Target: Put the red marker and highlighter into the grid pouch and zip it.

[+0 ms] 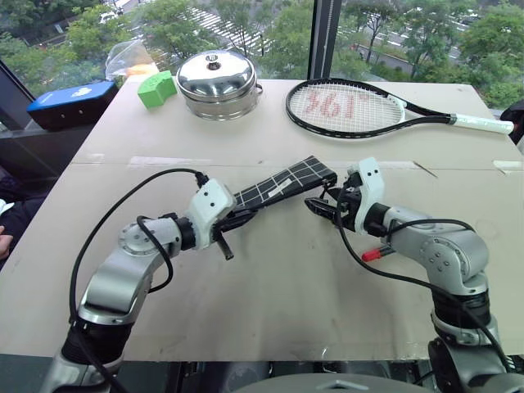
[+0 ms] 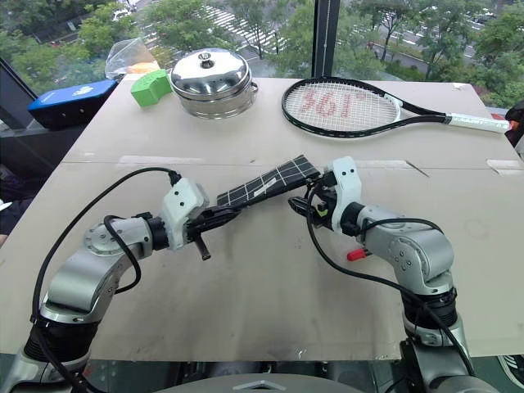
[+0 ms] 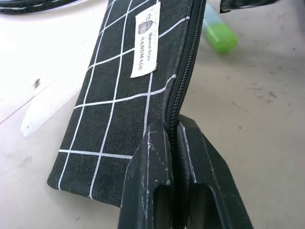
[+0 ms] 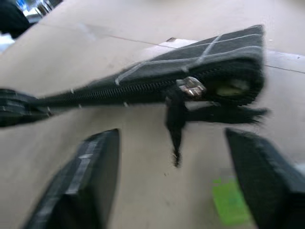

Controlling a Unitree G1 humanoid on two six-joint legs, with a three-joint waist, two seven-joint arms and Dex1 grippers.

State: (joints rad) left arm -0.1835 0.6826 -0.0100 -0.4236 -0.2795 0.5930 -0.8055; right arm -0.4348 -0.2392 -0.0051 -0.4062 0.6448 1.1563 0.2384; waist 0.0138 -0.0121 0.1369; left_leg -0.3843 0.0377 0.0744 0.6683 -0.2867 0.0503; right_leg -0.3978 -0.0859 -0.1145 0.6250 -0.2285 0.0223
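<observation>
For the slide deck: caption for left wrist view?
Left gripper shut on grid pouch at its zipper edge, highlighter on table beyond.

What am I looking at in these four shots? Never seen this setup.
It is a two-armed humanoid robot at a table. Two pictures come from the stereo camera on its head; the other two from cameras on each wrist, looking along that arm's two black fingers.

The left end effector is shut on one end of the grid pouch, holding it off the table. The right end effector, fingers apart, is at the pouch's other end, facing the zipper pull, not gripping it.

On the table: the red marker beside the right arm, the highlighter under the right end effector, a tennis racket, a steel lidded pot, a green block.
</observation>
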